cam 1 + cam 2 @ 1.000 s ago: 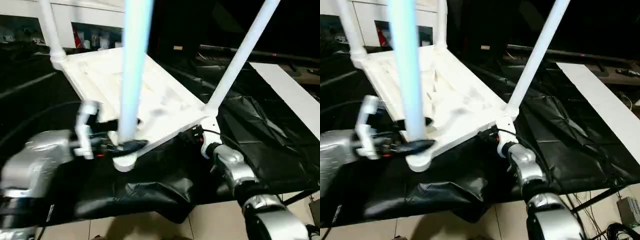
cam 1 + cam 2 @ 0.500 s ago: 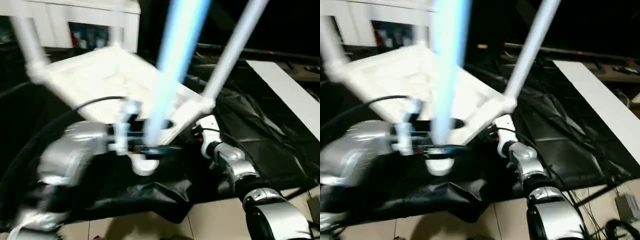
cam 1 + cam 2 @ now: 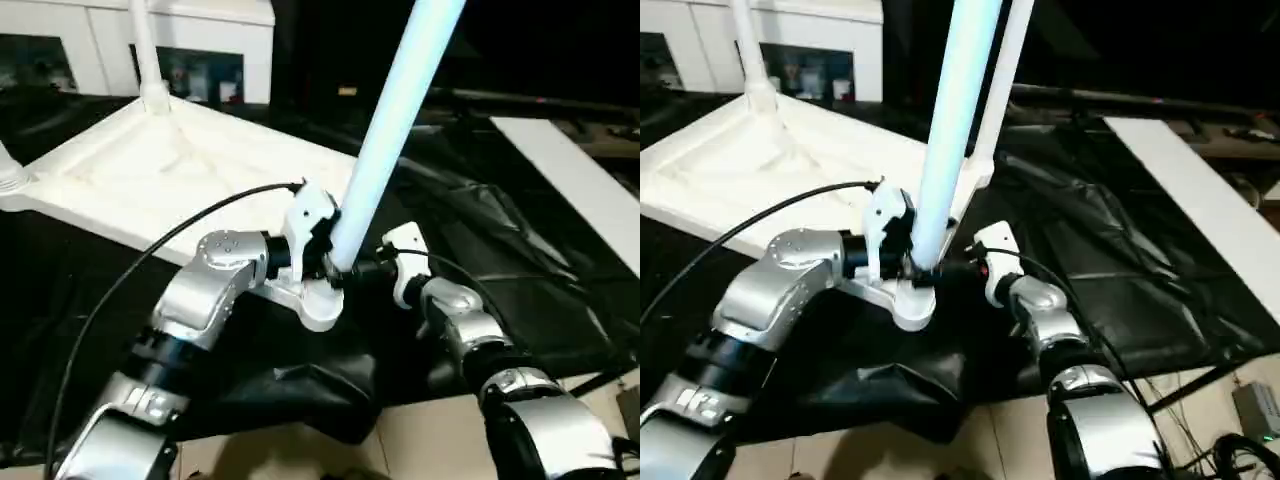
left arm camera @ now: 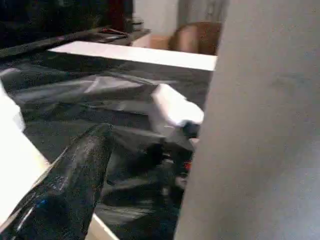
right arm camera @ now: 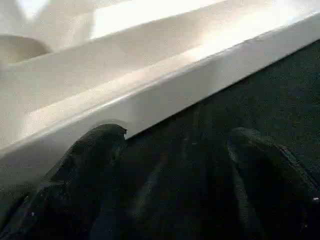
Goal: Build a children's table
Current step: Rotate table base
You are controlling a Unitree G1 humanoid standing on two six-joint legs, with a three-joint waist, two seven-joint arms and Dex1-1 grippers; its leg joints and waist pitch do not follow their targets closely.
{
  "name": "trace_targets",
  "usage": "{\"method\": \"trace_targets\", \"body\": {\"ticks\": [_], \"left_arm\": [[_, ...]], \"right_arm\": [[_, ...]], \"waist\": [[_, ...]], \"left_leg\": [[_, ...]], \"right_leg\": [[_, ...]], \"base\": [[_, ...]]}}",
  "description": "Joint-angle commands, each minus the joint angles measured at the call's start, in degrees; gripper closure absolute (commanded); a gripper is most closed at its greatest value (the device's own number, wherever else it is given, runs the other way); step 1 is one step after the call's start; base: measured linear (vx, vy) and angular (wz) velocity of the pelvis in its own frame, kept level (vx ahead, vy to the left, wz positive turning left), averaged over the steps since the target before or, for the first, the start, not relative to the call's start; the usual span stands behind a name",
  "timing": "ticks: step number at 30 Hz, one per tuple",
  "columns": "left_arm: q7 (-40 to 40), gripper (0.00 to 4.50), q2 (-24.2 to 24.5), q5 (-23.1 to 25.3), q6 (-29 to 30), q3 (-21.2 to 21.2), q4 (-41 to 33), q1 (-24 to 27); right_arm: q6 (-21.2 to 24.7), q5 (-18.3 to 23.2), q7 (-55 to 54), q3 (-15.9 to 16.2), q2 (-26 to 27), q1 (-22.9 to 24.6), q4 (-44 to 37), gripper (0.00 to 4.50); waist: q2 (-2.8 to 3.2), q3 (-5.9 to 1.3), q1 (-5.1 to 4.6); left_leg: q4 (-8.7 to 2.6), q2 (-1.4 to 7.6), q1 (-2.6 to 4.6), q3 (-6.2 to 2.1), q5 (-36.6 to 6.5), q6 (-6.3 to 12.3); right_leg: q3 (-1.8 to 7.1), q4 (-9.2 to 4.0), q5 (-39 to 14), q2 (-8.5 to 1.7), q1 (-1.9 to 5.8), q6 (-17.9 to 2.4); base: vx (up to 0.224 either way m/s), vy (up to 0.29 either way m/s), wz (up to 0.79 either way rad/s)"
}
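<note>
Black sheeting [image 3: 500,260] drapes the bench, white cabinets [image 3: 200,40] behind. Upturned on it, the table top [image 3: 170,170] lies toward the near edge; at its near corner the left gripper [image 3: 325,255] clasps a leg [image 3: 390,130], while the right gripper [image 5: 170,165] stands open under the rim

Near leg [image 3: 385,140] runs off the top edge, tip unseen. Far leg [image 3: 146,55] cut off the same way. Leftmost corner socket [image 3: 8,180] clipped by the left edge. Left hand [image 3: 322,258] blocks the near leg's base, so seating can't be judged. Shelf contents [image 3: 200,80] far left too small to identify.
</note>
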Motion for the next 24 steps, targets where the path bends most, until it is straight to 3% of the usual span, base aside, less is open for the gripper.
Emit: {"method": "trace_targets", "body": {"ticks": [1, 2, 3, 7, 10, 14, 16, 17, 18, 20, 24], "left_arm": [[3.0, 0.02, -2.7, 2.0, -2.9, -0.8, 2.3, -2.0], [3.6, 0.02, -3.2, 2.3, -3.9, -0.8, 3.1, -2.4], [3.1, 0.02, -3.3, 2.3, -5.2, -0.9, 4.1, -2.7], [-5.9, 0.02, 0.0, -0.1, -6.2, -1.3, 3.2, -1.4], [-12.8, 0.02, 3.2, -1.6, -6.8, -1.1, 3.2, -0.5], [-15.3, 0.02, 5.9, -0.2, -8.7, -1.7, 6.1, -1.1], [-18.0, 0.02, 9.9, 5.0, -14.2, -4.3, 12.2, -3.2], [-18.7, 0.02, 10.7, 6.2, -15.7, -5.0, 13.5, -3.6], [-20.6, 0.02, 12.0, 7.0, -15.1, -5.7, 15.1, -4.3], [-21.1, 0.19, 13.4, 9.4, -16.3, -7.1, 18.4, -6.2], [-16.3, 0.38, 14.0, 16.4, -25.4, -10.4, 27.2, -10.3]], "right_arm": [[-1.3, 1.2, 4.7, 1.1, 1.3, 0.7, -2.8, 0.51], [-1.7, 1.0, 4.6, 1.4, 1.3, 1.0, -3.0, 0.51], [-2.3, 1.0, 3.2, 0.9, 0.9, 1.0, -2.9, 0.51], [-3.1, 2.7, 1.8, -2.0, -1.2, 0.9, -3.5, 0.51], [-2.8, 4.7, 4.1, -4.0, -3.3, 1.4, -5.3, 0.51], [-2.6, 4.8, 6.7, -4.0, -5.3, 2.4, -7.0, 0.51], [-2.3, 3.8, 10.6, -2.4, -7.9, 3.7, -8.9, 0.51], [-2.2, 3.6, 11.5, -1.9, -8.3, 3.9, -9.3, 0.51], [-2.4, 2.6, 13.1, -0.6, -9.3, 4.6, -10.1, 0.51], [-2.1, 1.2, 17.0, 1.9, -11.1, 6.2, -12.6, 0.51], [1.9, 1.7, 24.5, 4.8, -14.2, 9.9, -20.5, 0.51]], "waist": [[2.51, -4.20, 0.65], [1.99, -4.16, 0.53], [1.97, -4.19, 0.62], [2.21, -4.11, 0.83], [2.27, -4.12, 0.80], [2.59, -4.05, 1.21], [3.31, -3.98, 1.58], [3.00, -3.95, 1.57], [3.36, -4.05, 1.68], [3.42, -4.05, 1.81], [3.51, -4.00, 2.24]], "left_leg": [[-3.63, 0.38, 0.39, 0.19, -10.9, 1.50], [-3.56, 0.39, 0.45, 0.27, -11.8, 1.49], [-3.59, 0.37, 0.43, 0.23, -12.0, 1.45], [-3.65, 0.35, 0.46, 0.14, -12.3, 1.00], [-3.66, 0.35, 0.45, 0.23, -11.4, 1.34], [-3.66, 0.38, 0.76, 0.39, -10.8, 1.84], [-3.74, 0.29, 1.01, 0.37, -12.1, 1.55], [-3.81, 0.29, 0.98, 0.33, -12.7, 1.52], [-3.80, 0.33, 1.06, 0.25, -12.7, 1.16], [-3.76, 0.23, 0.99, 0.33, -12.1, 0.91], [-3.69, 0.05, 0.75, 0.25, -11.4, 1.93]], "right_leg": [[2.14, -4.01, -4.0, -3.34, 3.62, -14.2], [2.13, -4.23, -5.0, -3.35, 3.59, -14.2], [2.11, -4.31, -5.8, -3.41, 3.67, -14.2], [2.14, -4.50, -8.7, -3.60, 3.50, -13.9], [2.17, -4.13, -6.4, -3.40, 3.53, -14.4], [2.17, -4.03, -4.5, -3.26, 3.45, -14.7], [2.19, -4.30, -5.9, -3.22, 3.34, -14.1], [2.15, -4.50, -6.8, -3.19, 3.34, -13.7], [2.19, -4.28, -6.7, -3.34, 3.42, -13.7], [2.20, -4.25, -5.8, -3.25, 3.51, -14.0], [2.19, -4.50, -4.3, -3.11, 4.00, -13.9]], "base": [[0.000, 0.000, 0.00], [0.000, 0.000, 0.00], [0.000, 0.000, 0.00], [0.000, 0.000, 0.00], [0.000, 0.000, 0.00], [0.000, 0.000, 0.00], [0.000, 0.000, 0.00], [0.000, 0.000, 0.00], [0.000, 0.000, 0.00], [0.000, 0.000, 0.00], [0.000, 0.000, 0.00]]}}
